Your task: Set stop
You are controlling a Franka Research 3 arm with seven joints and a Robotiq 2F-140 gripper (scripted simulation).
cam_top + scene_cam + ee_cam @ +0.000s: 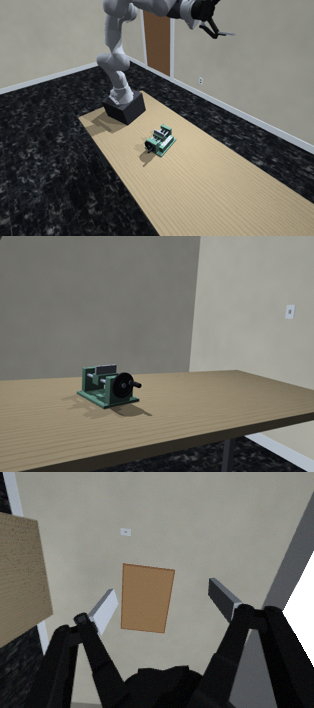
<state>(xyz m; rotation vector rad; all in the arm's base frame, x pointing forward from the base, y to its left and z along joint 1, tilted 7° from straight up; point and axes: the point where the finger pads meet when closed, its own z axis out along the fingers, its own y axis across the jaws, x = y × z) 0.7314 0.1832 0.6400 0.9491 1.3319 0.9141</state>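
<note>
The green stop device sits on the table. Its stop, an upright grey plate on a green carriage, stands on the rails between the two end blocks. The black handwheel is on the front block, and its crank handle points outward. A white scale with a small red mark runs along one side; its numbers are too small to read. My gripper is wide open and empty, high above and away from the handwheel. The top view shows it only partly.
The wooden table carries the device and the arm's dark base block. Walls stand around, with a brown door beyond the arm. The wrist view faces a wall with a brown panel.
</note>
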